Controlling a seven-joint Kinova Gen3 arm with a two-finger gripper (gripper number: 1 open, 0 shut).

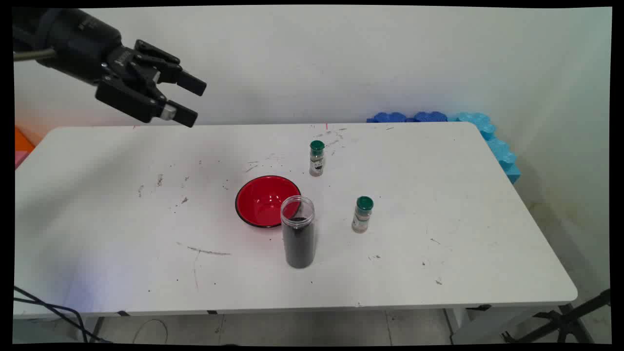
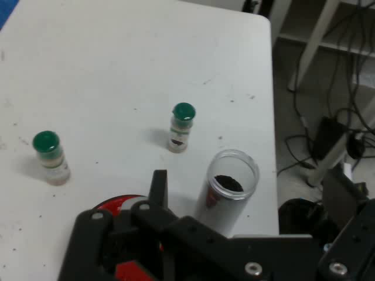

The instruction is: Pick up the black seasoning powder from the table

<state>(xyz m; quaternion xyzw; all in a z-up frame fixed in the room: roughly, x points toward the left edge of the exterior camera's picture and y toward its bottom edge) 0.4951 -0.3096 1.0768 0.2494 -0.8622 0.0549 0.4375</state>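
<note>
White table [image 1: 122, 204] fills our main view under a pale wall. We count one red bowl [image 1: 263, 201] at centre, one lidless clear jar [image 1: 298, 239] of dark powder just off its lower right, and two green-capped shakers [image 1: 316, 158] [image 1: 362, 214], all standing untouched. Upper left, our gripper [image 1: 187, 101] hangs empty, fingers parted.

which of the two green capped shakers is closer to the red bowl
The far green-capped shaker, toward the wall: it stands just beyond the red bowl's rim. The other shaker stands farther off, right of the clear jar.

bowl [image 1: 267, 201]: glossy red | jar [image 1: 298, 238]: clear plastic | table [image 1: 122, 204]: matt white, scuffed
</note>
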